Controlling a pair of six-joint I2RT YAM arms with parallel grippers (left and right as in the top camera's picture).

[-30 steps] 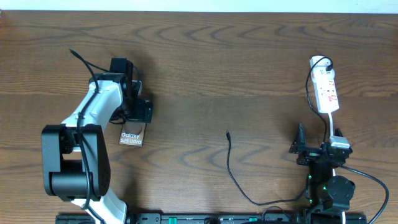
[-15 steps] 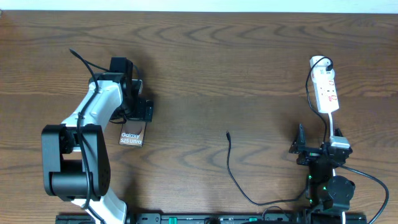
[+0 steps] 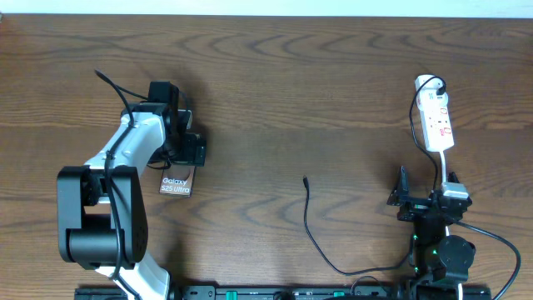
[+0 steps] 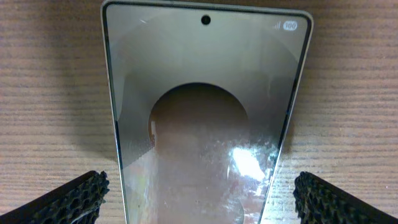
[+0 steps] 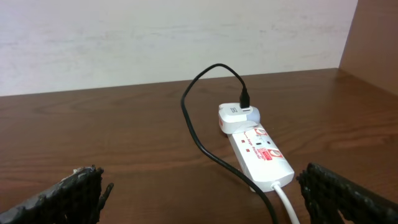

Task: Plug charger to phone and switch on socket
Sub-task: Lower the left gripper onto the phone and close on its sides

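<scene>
Left tool (image 4: 205,204) open, fingers either side of phone (image 4: 205,106), which lies flat on table (image 3: 291,83). Right tool (image 5: 199,194) open, facing socket (image 5: 261,152). charger (image 3: 306,180) tip lies loose mid-table.

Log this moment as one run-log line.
left gripper: open, straddling phone | right gripper: open, facing socket | charger: tip free, away from phone

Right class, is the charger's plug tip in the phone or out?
Out. The plug tip lies loose on the table, well apart from the phone.
</scene>
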